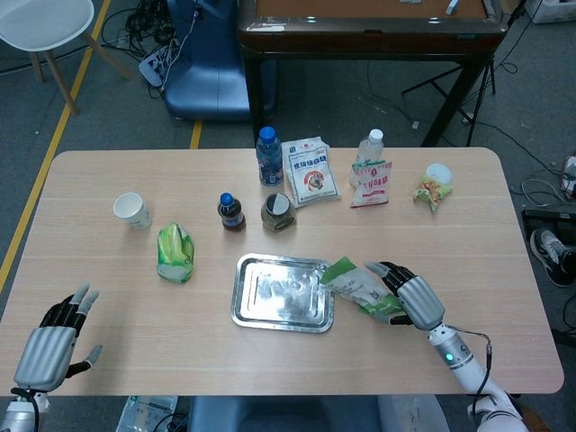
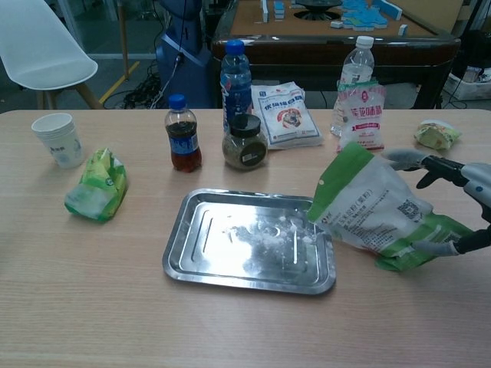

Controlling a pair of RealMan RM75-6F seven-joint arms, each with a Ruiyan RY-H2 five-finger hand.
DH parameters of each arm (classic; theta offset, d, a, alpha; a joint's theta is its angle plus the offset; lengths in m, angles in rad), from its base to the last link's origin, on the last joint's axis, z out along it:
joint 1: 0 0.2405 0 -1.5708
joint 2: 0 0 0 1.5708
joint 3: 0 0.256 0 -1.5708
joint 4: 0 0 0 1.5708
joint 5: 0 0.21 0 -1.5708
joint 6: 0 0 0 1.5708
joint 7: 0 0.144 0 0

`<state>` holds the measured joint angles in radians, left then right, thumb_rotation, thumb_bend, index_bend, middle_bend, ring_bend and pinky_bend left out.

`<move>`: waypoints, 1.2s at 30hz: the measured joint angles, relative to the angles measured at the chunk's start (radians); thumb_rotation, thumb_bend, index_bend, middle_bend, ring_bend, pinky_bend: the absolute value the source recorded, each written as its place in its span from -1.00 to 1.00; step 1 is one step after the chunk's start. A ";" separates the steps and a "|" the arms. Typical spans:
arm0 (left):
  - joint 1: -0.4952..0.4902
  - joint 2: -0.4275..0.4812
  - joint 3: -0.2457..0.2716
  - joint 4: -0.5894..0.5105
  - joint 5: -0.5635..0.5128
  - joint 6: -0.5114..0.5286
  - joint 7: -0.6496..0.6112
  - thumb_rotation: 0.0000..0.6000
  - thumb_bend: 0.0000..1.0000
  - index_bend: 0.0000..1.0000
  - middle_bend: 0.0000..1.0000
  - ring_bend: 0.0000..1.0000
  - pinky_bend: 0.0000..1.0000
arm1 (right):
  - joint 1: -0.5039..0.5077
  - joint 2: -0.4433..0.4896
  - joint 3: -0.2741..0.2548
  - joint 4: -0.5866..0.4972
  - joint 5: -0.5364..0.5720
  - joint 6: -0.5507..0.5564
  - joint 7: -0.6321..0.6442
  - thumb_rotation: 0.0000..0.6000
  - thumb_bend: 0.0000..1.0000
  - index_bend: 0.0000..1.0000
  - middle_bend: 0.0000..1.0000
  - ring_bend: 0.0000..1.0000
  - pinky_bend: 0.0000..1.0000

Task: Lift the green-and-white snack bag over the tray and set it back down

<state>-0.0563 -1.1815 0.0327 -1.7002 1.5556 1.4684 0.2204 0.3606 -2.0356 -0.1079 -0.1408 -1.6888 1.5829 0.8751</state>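
Your left robot hand (image 1: 49, 340) lies idle at the worktop's (image 1: 504, 234) near-left corner, fingers spread, holding nothing. At four o'clock from the tray (image 1: 270, 308), your right robot hand (image 1: 409, 297) grips the green-and-white snack bag (image 1: 358, 288), fingers wrapped round its far and near edges. The chest view shows the bag (image 2: 376, 215) tilted, its green top corner leaning over the tray's (image 2: 192, 253) right rim, its lower end low beside the tray; whether that end touches the wood cannot be told. This looks like the put-down step: your next move calls for easing the bag flat onto the worktop, then opening the fingers cleanly.

The bag is crinkly glossy film, soft and puffy, likely to slump once released. The tray is shallow, mirror-bright metal with rounded corners and a raised lip. At nine o'clock from it sits a crumpled green pouch (image 1: 175, 253), beyond that a paper cup (image 1: 132, 211). At twelve o'clock stand a dark cola bottle (image 1: 231, 212) and a squat jar (image 1: 277, 212), both rigid cylinders.
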 measured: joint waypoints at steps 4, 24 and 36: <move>-0.003 0.000 -0.002 0.001 0.001 -0.002 -0.003 1.00 -0.49 -0.90 -1.00 -0.84 -0.78 | 0.003 -0.007 0.018 -0.022 0.022 -0.050 0.072 1.00 -0.84 -0.87 -0.67 -0.69 -0.46; -0.005 0.013 0.001 -0.008 -0.002 -0.009 -0.020 1.00 -0.49 -0.90 -1.00 -0.84 -0.78 | 0.120 0.033 0.038 -0.222 0.029 -0.179 0.215 1.00 0.15 -0.12 -0.09 -0.31 -0.04; -0.008 0.011 0.002 -0.005 0.001 -0.014 -0.027 1.00 -0.49 -0.90 -1.00 -0.84 -0.78 | 0.114 0.031 0.064 -0.242 0.041 -0.110 0.207 1.00 0.46 0.09 0.11 -0.01 0.30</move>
<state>-0.0647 -1.1701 0.0351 -1.7050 1.5565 1.4541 0.1936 0.4743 -2.0046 -0.0434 -0.3825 -1.6474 1.4728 1.0826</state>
